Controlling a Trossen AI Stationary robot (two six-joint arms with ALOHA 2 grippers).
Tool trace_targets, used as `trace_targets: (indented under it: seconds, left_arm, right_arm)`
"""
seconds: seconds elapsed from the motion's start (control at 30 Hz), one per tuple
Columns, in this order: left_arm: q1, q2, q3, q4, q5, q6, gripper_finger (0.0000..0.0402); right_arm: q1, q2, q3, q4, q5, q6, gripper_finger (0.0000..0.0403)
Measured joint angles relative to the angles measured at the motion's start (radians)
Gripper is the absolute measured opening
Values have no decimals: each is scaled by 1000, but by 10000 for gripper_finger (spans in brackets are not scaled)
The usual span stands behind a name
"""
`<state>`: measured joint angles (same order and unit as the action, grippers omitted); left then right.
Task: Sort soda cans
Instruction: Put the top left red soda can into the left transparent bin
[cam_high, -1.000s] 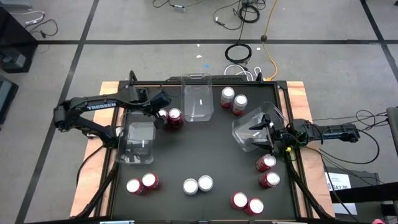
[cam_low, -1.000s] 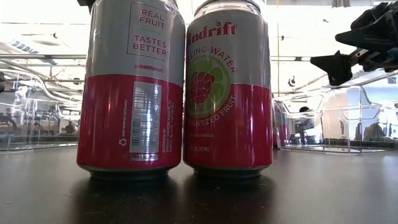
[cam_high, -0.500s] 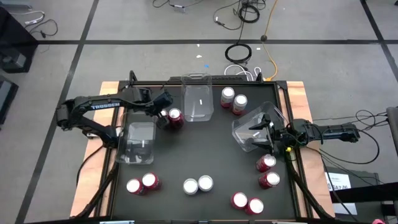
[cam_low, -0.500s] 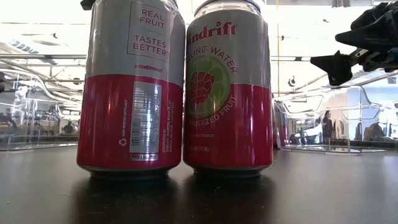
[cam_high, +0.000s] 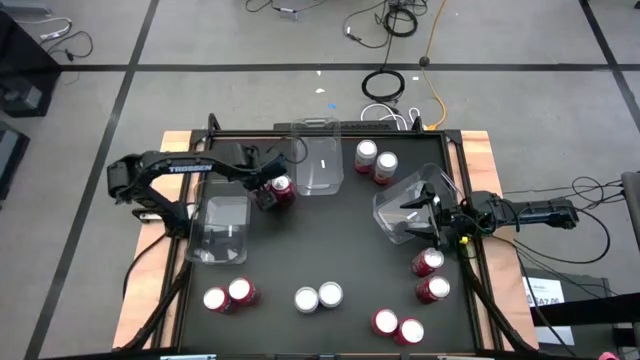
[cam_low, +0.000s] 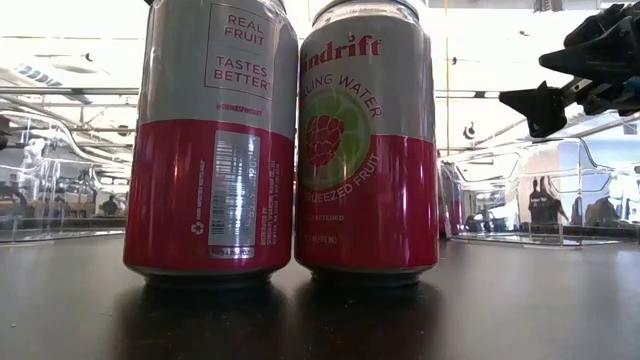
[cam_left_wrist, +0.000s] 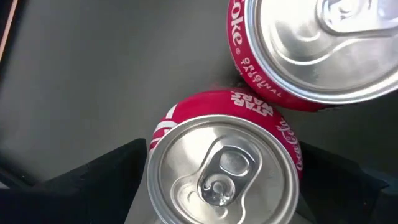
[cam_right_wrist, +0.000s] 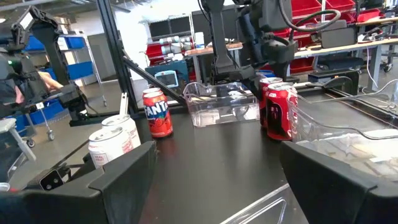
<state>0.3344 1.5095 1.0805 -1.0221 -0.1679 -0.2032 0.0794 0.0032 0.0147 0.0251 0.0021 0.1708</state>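
Two red cans (cam_high: 279, 190) stand touching at the back left of the black surface (cam_high: 330, 250), beside a clear bin (cam_high: 318, 165). Left gripper (cam_high: 268, 186) hangs over them, jaws spread wide, straddling the nearer can (cam_left_wrist: 225, 168) without pinching it. Other cans sit in pairs around the surface: two silver-white ones (cam_high: 318, 297) at front centre. Right gripper (cam_high: 425, 214) at right edge, jaws spread, at a tilted clear bin (cam_high: 405, 205).

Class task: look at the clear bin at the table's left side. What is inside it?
The left clear bin shows only dark table through its walls; no soda cans appear inside. Glare on the plastic hides small details.
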Motion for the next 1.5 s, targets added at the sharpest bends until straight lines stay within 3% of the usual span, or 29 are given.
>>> trace_targets:
  seconds: [0.4, 0.73, 0.9, 1.5]
  left_arm:
    - [0, 0, 0, -15, -5, 0, 326]
    - [0, -3, 10, -35, -24, 3, 335]
    - [1, -4, 79, -104, -72, 26, 335]
    - [-2, -6, 432, -415, -76, -6, 336]
  right_arm:
    - [0, 0, 0, 0, 0, 0, 334]
    - [0, 0, 0, 0, 0, 0, 334]
    - [0, 0, 0, 0, 0, 0, 334]
    - [0, 0, 0, 0, 0, 0, 334]
